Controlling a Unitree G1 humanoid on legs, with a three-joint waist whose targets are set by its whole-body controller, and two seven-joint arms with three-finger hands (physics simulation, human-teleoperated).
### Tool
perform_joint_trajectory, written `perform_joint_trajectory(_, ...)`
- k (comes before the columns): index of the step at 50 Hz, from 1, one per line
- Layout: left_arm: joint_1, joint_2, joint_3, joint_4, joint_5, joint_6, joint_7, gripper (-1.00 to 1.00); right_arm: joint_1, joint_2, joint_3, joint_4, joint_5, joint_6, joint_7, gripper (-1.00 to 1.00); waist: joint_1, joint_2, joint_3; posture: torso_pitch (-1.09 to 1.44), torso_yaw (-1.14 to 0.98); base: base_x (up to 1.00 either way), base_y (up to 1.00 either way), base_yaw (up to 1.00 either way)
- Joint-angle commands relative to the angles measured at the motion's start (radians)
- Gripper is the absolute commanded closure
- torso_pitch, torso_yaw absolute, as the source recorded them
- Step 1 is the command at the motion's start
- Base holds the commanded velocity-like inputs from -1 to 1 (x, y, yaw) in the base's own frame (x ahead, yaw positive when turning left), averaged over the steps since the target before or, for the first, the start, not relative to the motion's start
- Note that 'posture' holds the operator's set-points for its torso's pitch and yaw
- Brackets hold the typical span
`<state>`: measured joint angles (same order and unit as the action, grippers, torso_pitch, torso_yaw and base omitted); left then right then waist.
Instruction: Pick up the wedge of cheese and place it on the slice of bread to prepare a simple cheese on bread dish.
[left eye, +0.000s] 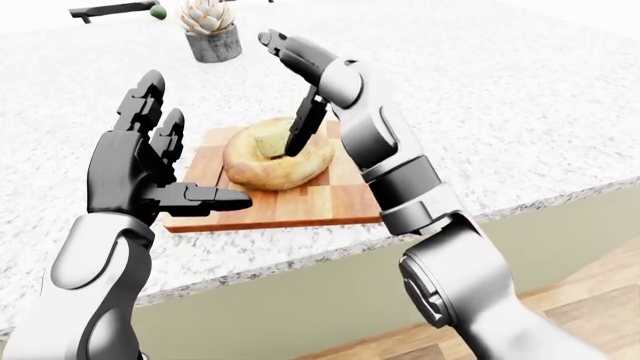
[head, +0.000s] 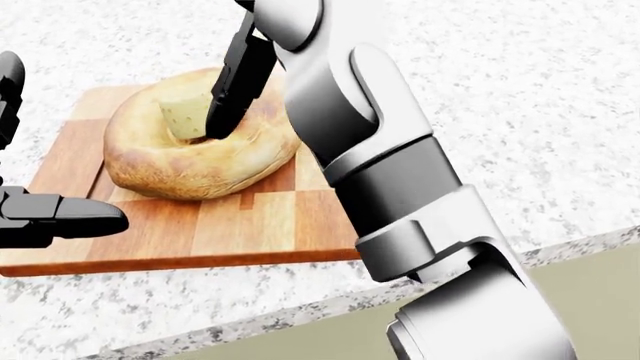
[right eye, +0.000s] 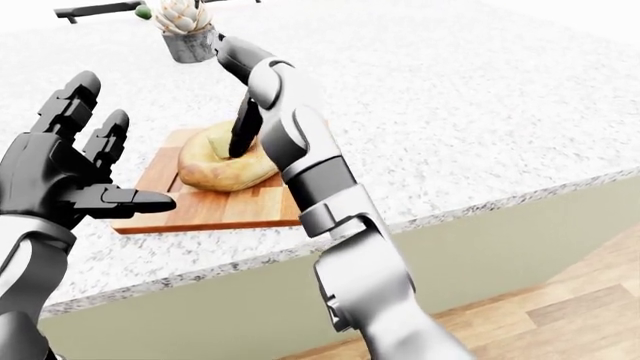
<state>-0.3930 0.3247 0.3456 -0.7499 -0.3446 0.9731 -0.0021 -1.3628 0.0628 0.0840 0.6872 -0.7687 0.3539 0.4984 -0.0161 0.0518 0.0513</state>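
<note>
A pale yellow wedge of cheese (head: 184, 117) sits in the middle of the round, golden bread (head: 200, 169). The bread lies on a wooden cutting board (head: 250, 232). My right hand (left eye: 285, 94) is over the bread with its fingers spread open. One black finger (head: 236, 79) points down beside the cheese and touches it, and another sticks up and away. My left hand (left eye: 175, 154) hovers open at the board's left end, with its thumb (head: 70, 216) over the board's corner. It holds nothing.
A speckled granite counter (left eye: 480, 112) carries the board, and its edge (left eye: 420, 236) runs across below. A potted succulent (left eye: 210, 34) stands at the top, with a dark utensil (left eye: 110, 9) left of it. Wooden floor (left eye: 590, 292) shows at the lower right.
</note>
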Motion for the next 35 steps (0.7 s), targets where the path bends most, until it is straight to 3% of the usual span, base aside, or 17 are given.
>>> perform_joint_trajectory(1, -0.024, 0.011, 0.01, -0.03, -0.001, -0.022, 0.006, -1.0, -0.04, -0.022, -0.011, -0.089, -0.013, 0.016, 0.019, -0.97, -0.001, 0.006, -0.028, 0.0, 0.0, 0.0, 0.0, 0.0)
perform_joint_trajectory(4, -0.025, 0.012, 0.011, -0.033, -0.002, -0.018, 0.008, -1.0, -0.025, -0.049, -0.019, -0.18, -0.022, 0.057, 0.062, -0.98, 0.0, 0.003, -0.026, 0.0, 0.0, 0.0, 0.0, 0.0)
perform_joint_trajectory(8, -0.031, 0.016, 0.011, -0.037, -0.003, -0.01, 0.01, -1.0, 0.077, -0.111, -0.029, -0.468, -0.074, 0.164, 0.19, -1.0, 0.004, -0.005, -0.023, 0.0, 0.0, 0.0, 0.0, 0.0)
perform_joint_trajectory(14, -0.124, 0.045, 0.02, -0.066, -0.031, 0.089, 0.045, -1.0, 0.172, -0.228, -0.09, -0.796, -0.126, 0.301, 0.359, -1.0, 0.008, -0.017, -0.02, 0.0, 0.0, 0.0, 0.0, 0.0)
perform_joint_trajectory(19, -0.202, 0.07, 0.022, -0.09, -0.067, 0.171, 0.083, -1.0, 0.247, -0.336, -0.153, -0.955, -0.124, 0.38, 0.443, -1.0, 0.008, -0.026, -0.015, 0.0, 0.0, 0.0, 0.0, 0.0)
perform_joint_trajectory(26, -0.255, 0.102, 0.047, -0.107, -0.119, 0.234, 0.12, -1.0, 0.435, -0.432, -0.228, -1.161, -0.083, 0.451, 0.48, -1.0, 0.007, -0.029, -0.015, 0.0, 0.0, 0.0, 0.0, 0.0)
perform_joint_trajectory(30, -0.262, 0.12, 0.054, -0.115, -0.142, 0.254, 0.144, -1.0, 0.462, -0.485, -0.255, -1.222, -0.043, 0.504, 0.493, -1.0, 0.005, -0.031, -0.016, 0.0, 0.0, 0.0, 0.0, 0.0)
perform_joint_trajectory(35, -0.312, 0.149, 0.09, -0.149, -0.193, 0.342, 0.178, -1.0, 0.595, -0.523, -0.321, -1.328, 0.05, 0.527, 0.464, -1.0, 0.005, -0.034, -0.013, 0.0, 0.0, 0.0, 0.0, 0.0)
